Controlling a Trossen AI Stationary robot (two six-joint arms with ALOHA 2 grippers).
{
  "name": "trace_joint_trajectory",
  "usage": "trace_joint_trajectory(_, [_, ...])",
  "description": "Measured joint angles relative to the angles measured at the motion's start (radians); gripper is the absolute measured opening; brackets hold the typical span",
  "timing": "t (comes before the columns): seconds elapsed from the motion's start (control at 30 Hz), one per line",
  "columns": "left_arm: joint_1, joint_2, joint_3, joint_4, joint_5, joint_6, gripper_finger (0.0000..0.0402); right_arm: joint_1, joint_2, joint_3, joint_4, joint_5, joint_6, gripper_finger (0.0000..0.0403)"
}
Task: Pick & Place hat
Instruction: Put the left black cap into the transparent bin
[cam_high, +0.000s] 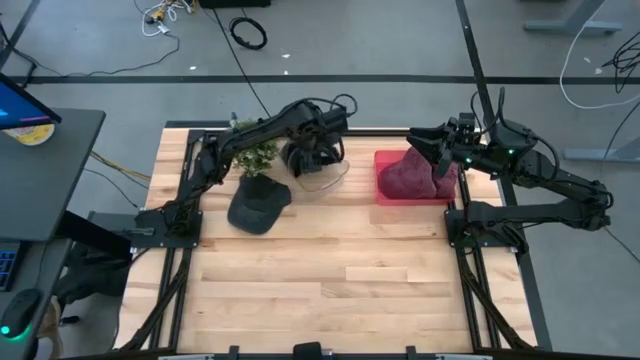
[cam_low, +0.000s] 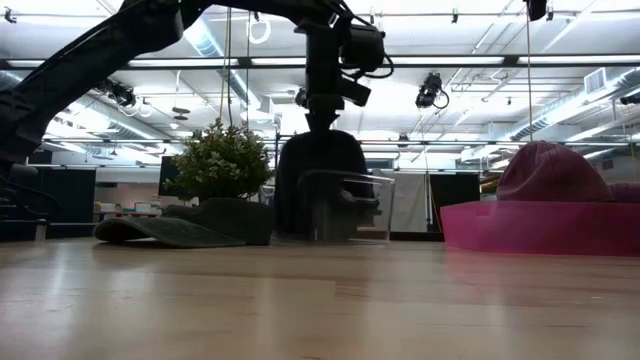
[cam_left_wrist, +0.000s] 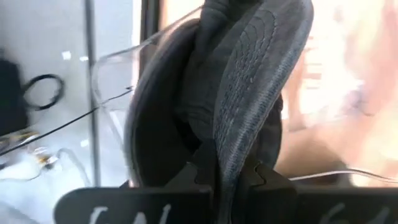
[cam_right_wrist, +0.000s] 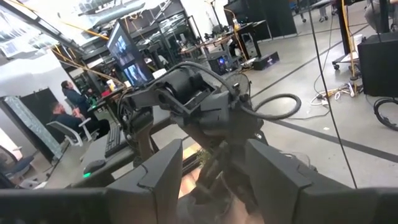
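Note:
My left gripper (cam_high: 318, 155) is shut on a dark cap (cam_low: 320, 180) at the far middle of the table, above a clear plastic box (cam_low: 350, 205). The cap hangs down and its lower part reaches into the box. A second dark cap (cam_high: 258, 207) lies flat on the table with its brim toward the near left. A maroon hat (cam_high: 408, 175) sits in a pink tray (cam_high: 385, 195) at the far right. My right gripper (cam_right_wrist: 214, 186) hovers open above that tray, fingers level and pointing toward the left arm, with nothing between them. My left gripper pinches the dark cap's stitched brim (cam_left_wrist: 231, 155) between its two fingers, with the crown (cam_left_wrist: 161, 124) beside it. The fingers come from above, slanting down. The cap hangs below them, upright, inside the clear box's rim (cam_left_wrist: 118, 56); whether its lower end rests on the box's bottom I cannot tell.
A small potted plant (cam_high: 255, 155) stands at the far left, just behind the lying cap and next to the clear box. Bare wooden tabletop (cam_high: 330, 280) stretches across the near half. The room with desks and seated people (cam_right_wrist: 68, 106) shows beyond the table.

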Motion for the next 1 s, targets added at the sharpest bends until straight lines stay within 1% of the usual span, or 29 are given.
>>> trace_joint_trajectory(0.03, [-0.004, 0.004, 0.000, 0.003, -0.015, -0.004, 0.0010, 0.000, 0.000, 0.000, 0.001, 0.000, 0.000, 0.0180])
trace_joint_trajectory(0.17, [-0.010, 0.026, 0.001, -0.015, 0.018, -0.001, 0.0010, 0.000, 0.000, 0.000, 0.000, 0.000, 0.001, 0.0180])
trace_joint_trajectory(0.4, [-0.016, 0.083, 0.000, -0.025, 0.012, -0.039, 0.0010, 0.000, 0.000, 0.000, 0.000, 0.000, 0.000, 0.0180])
trace_joint_trajectory(0.63, [-0.012, 0.088, 0.001, -0.002, 0.023, -0.070, 0.0018, 0.000, 0.000, 0.000, -0.002, 0.000, 0.000, 0.0180])
trace_joint_trajectory(0.77, [0.010, 0.087, 0.001, -0.009, 0.060, -0.106, 0.0016, 0.000, 0.000, 0.000, -0.003, 0.000, -0.003, 0.0180])
trace_joint_trajectory(0.87, [0.017, 0.087, 0.000, -0.012, 0.021, -0.150, 0.0016, 0.000, 0.000, 0.000, -0.006, 0.000, -0.004, 0.0180])
trace_joint_trajectory(1.0, [0.007, 0.088, 0.004, -0.036, -0.109, -0.152, 0.0030, 0.000, 0.000, 0.000, -0.009, 0.000, -0.004, 0.0180])
